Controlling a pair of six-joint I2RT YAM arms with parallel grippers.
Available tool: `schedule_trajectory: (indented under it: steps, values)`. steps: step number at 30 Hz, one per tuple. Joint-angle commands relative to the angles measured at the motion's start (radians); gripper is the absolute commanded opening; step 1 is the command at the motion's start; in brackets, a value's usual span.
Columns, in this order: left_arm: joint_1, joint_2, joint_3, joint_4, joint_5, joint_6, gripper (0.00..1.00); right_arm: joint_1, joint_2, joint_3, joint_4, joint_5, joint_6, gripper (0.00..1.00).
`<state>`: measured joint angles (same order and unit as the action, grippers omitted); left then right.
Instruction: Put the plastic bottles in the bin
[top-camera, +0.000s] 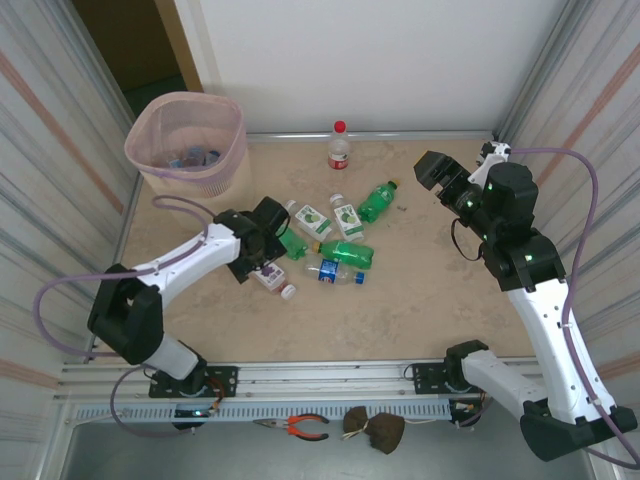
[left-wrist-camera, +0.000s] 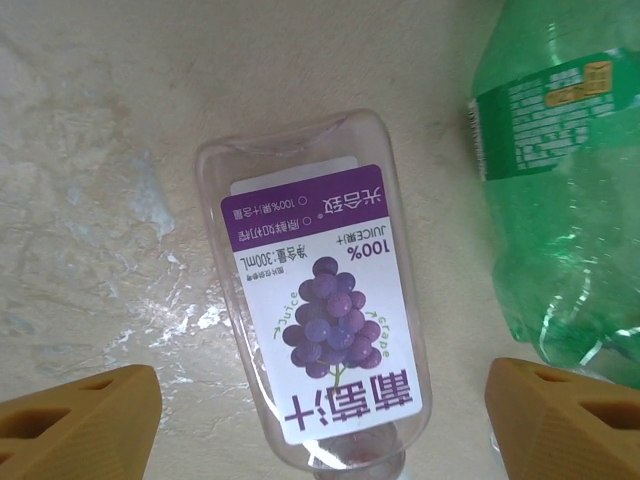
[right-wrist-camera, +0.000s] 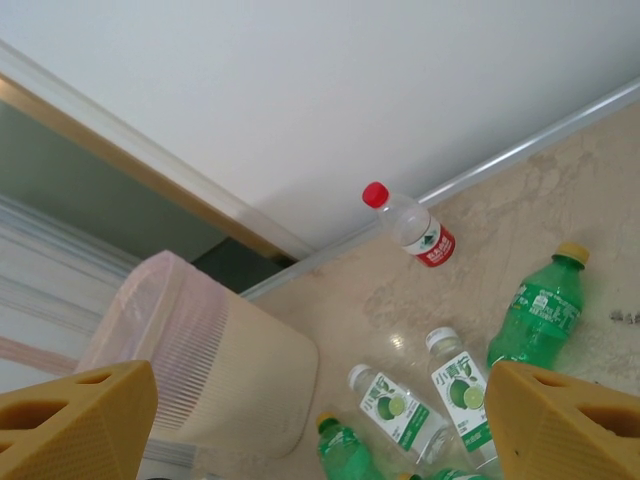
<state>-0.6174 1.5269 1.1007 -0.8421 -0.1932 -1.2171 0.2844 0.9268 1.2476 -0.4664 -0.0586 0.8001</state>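
A clear grape-juice bottle (left-wrist-camera: 320, 310) with a purple label lies on the table between the fingers of my left gripper (left-wrist-camera: 325, 440), which is open and not touching it. A green bottle (left-wrist-camera: 560, 200) lies just to its right. From above, my left gripper (top-camera: 262, 243) hovers over that grape-juice bottle (top-camera: 270, 277) at the left edge of a cluster of plastic bottles (top-camera: 335, 240). A red-capped bottle (top-camera: 339, 147) stands upright by the back wall. The bin (top-camera: 187, 140) stands at the back left with some bottles inside. My right gripper (top-camera: 435, 170) is open and empty, raised at the right.
In the right wrist view, the bin (right-wrist-camera: 200, 370) is at the left, with two lime-label bottles (right-wrist-camera: 455, 385) and a green bottle (right-wrist-camera: 540, 310) on the floor. Pliers (top-camera: 300, 427) lie in front of the front rail. Walls close in on the left, the right and the back.
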Motion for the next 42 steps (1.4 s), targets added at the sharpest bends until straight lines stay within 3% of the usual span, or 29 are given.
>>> schedule_trajectory:
  steps: [1,13,34,42]
  values:
    - [-0.003,0.023,-0.026,0.031,0.016,-0.050,0.86,-0.016,-0.020,-0.006,-0.011,-0.016,-0.013,0.85]
    - [0.032,0.099,-0.134,0.199,0.129,-0.069,0.82,-0.045,-0.016,-0.014,-0.011,-0.029,-0.014,0.85]
    - [0.040,0.072,-0.166,0.232,0.106,-0.068,0.69,-0.052,-0.029,-0.027,-0.012,-0.018,-0.007,0.85]
    - [0.027,-0.017,-0.125,0.186,0.077,0.011,0.69,-0.050,-0.036,-0.029,-0.016,-0.011,-0.006,0.85]
